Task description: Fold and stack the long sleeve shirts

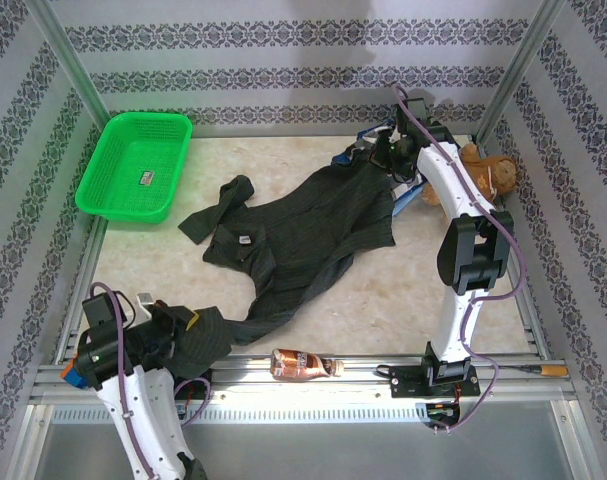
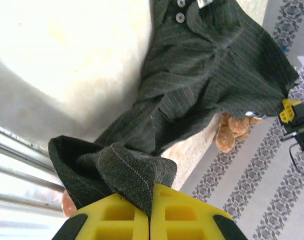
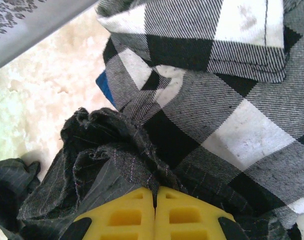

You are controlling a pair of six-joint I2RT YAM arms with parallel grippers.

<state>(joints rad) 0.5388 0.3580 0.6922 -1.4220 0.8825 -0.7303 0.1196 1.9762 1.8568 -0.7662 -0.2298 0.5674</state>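
Dark charcoal pinstriped button-up shirt (image 1: 313, 225), likely soft and limp, is lying diagonally across mid-frame while left end effector (image 2: 150, 195) and right end effector (image 3: 156, 194) are clamping its opposite edges, sensible holds.

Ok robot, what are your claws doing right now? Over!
Left claw shut on dark charcoal pinstriped button-up shirt. Right claw shut on same shirt, black-and-white checked flannel shirt beneath. Nothing folded yet.

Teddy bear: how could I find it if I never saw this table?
Start at the pale table, then go to its far right corner, past the right arm. The teddy bear sits there by the wall: brown and furry, unlike the dark shirt.
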